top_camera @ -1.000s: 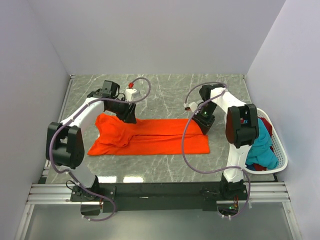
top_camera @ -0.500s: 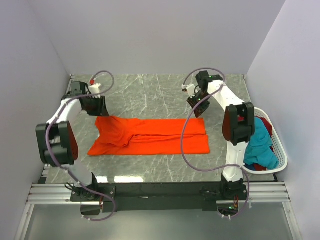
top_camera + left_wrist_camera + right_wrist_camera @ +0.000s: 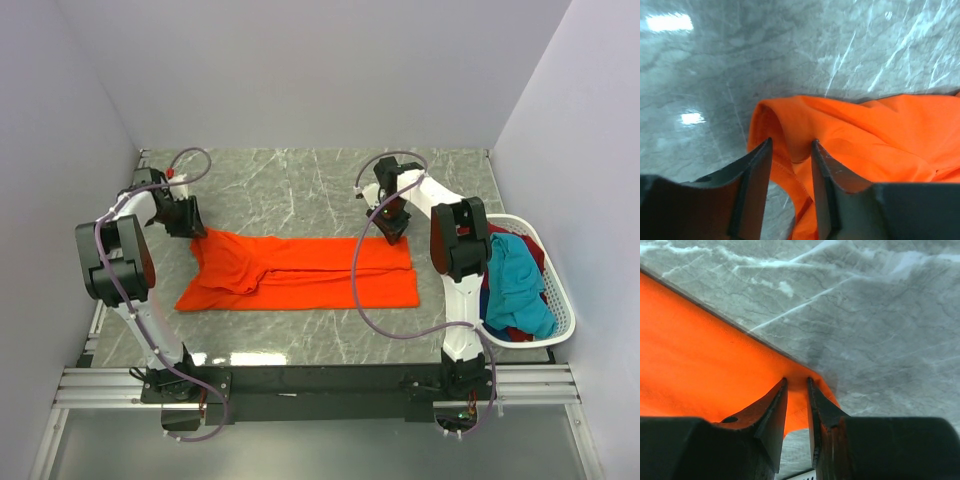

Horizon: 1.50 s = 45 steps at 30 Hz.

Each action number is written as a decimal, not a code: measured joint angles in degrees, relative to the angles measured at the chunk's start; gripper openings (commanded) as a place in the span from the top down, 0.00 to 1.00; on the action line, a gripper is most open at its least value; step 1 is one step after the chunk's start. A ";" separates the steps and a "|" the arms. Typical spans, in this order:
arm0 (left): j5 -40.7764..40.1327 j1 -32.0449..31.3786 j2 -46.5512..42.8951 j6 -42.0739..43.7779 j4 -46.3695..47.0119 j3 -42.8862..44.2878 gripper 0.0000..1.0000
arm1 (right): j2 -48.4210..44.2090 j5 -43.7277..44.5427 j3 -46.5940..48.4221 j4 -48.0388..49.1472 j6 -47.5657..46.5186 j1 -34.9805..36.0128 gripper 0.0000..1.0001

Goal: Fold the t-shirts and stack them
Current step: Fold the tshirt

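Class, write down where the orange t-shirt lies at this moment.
In the top view, the orange t-shirt lies flat in the middle of the marble table, between the two arms, with the white basket beyond its right end.

On the table [image 3: 300,190], in the middle, stretched from 9 to 3 o'clock: one shirt [image 3: 310,270]. At its 10 o'clock corner, left fingers [image 3: 752,190] either side of the hem; at its 2 o'clock corner, right fingers [image 3: 767,425]. Off at 3 o'clock, at the table's edge: basket [image 3: 566,300], more shirts [image 3: 515,285] heaped inside.
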 measured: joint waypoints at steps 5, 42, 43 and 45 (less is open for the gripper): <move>1.16 0.20 0.00 -1.20 0.79 -3.04 0.84 | 0.04 1.29 -0.28 0.24 -0.02 0.02 0.71; 12.35 8.83 -8.15 -4.02 4.48 -11.93 0.61 | -2.97 -1.66 -0.90 -3.04 -0.94 -0.52 0.78; 12.37 8.83 -7.48 -4.79 5.03 -12.15 0.60 | -2.97 -1.75 -1.16 -3.15 -1.14 -0.52 0.78; 12.24 8.83 -6.03 -6.34 5.60 -12.57 0.57 | -2.84 -1.81 -1.90 -3.28 -1.36 -0.52 0.78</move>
